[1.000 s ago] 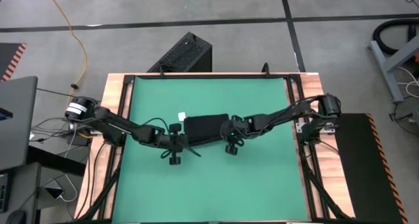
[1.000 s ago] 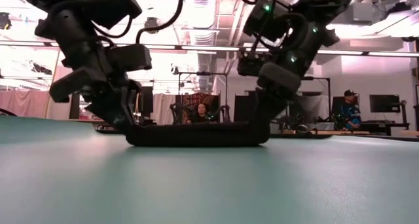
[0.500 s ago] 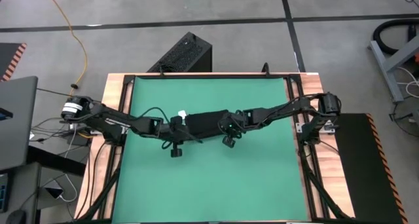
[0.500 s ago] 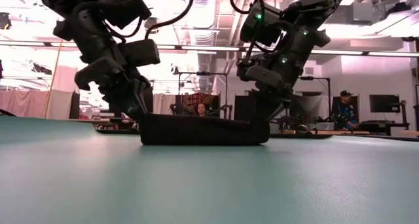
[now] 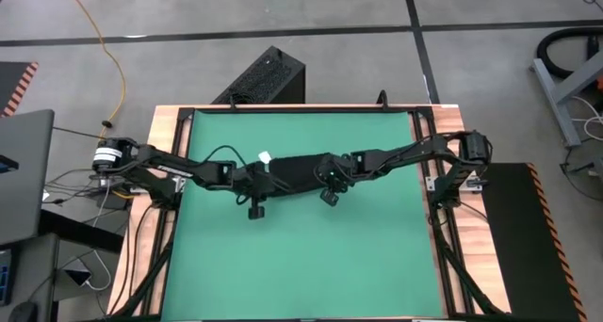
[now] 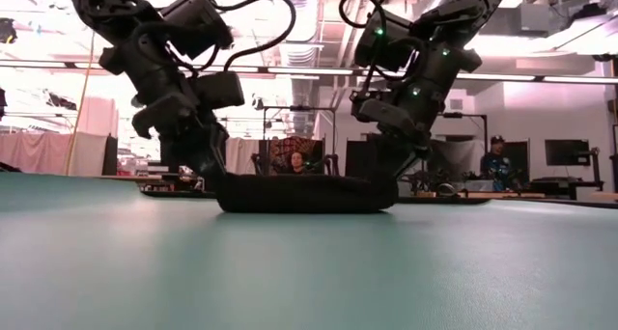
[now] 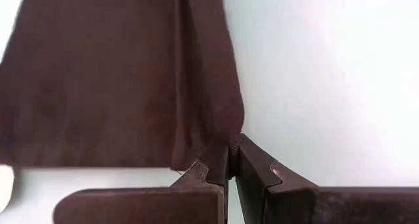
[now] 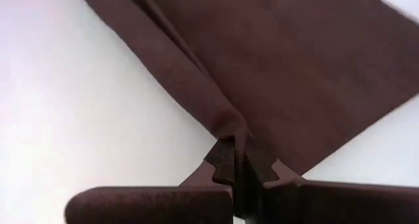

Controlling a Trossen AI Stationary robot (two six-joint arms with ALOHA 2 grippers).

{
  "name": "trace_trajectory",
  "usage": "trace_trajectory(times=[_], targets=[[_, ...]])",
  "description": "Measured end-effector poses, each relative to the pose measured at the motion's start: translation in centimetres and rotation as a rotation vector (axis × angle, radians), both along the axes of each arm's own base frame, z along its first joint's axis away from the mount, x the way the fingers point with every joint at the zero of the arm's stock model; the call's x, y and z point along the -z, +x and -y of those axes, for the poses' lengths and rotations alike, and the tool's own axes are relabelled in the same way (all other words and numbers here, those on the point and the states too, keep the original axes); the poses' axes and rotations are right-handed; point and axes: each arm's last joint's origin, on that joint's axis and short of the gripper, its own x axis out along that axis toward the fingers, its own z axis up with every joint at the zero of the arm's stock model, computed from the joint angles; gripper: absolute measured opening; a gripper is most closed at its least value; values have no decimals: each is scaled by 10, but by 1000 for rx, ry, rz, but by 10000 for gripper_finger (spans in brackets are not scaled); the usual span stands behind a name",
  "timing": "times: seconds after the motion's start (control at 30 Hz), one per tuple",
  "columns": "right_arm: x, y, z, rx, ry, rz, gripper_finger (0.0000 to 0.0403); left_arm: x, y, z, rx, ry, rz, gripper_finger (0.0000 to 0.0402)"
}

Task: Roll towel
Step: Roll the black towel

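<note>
The towel [image 5: 300, 172] is a black cloth lying as a narrow folded band across the middle of the green mat [image 5: 301, 256], with its small white tag [image 5: 265, 159] at its left end. My left gripper [image 5: 261, 177] is shut on the towel's left end. My right gripper [image 5: 330, 174] is shut on its right end. In the low view the towel [image 6: 301, 192] is a low dark bundle between the two grippers. My left gripper pinches a folded corner of the towel's left end [image 7: 213, 140] between its two fingers, slanting down from the table's left. The towel lies on the mat. My right gripper pinches a folded ridge at the towel's right end [image 8: 230, 131] between its two fingers, slanting down from the table's right. The towel lies on the mat.
A hard black ribbed box [image 5: 264, 77] stands on the floor beyond the table's far edge. Bare green mat lies near and far of the towel. A laptop [image 5: 24, 171] and cables sit left of the table. People sit in the room behind [image 6: 294, 162].
Both grippers have gone toward the table's far edge, carrying the towel's ends with them. The towel is still a narrow band, now lying a little farther back on the mat.
</note>
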Motion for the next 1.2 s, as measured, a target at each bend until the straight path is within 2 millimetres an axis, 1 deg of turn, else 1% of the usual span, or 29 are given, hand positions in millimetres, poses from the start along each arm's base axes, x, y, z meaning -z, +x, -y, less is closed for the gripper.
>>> trace_trajectory(times=[0.1,0.23,0.37,0.5,0.57,0.67,0.87,1.0,1.1,1.2], targets=[[1,0,-8,-34,47,-10,17,-2,1,3,17,-70,4,0],[1,-1,-26,-53,83,-19,17,-7,4,17,57,-180,17,0],[-3,-3,-42,-55,124,-16,17,-10,6,28,62,-207,22,0],[-12,-5,-48,-48,167,11,17,-16,9,29,52,-257,7,0],[-18,-7,-48,-42,177,30,17,-18,9,29,50,-254,-14,0],[-19,-8,-41,-11,195,32,17,-19,10,27,34,-226,-13,0],[-12,-8,-22,34,259,1,17,-19,10,8,-53,-252,-12,0],[-9,-8,-13,55,259,-12,17,-19,9,-1,-54,-251,-6,0],[-3,-7,-11,49,252,-35,17,-19,10,-2,-41,-238,1,0],[10,-5,-8,58,252,-77,17,-15,8,-2,-41,-209,24,0]])
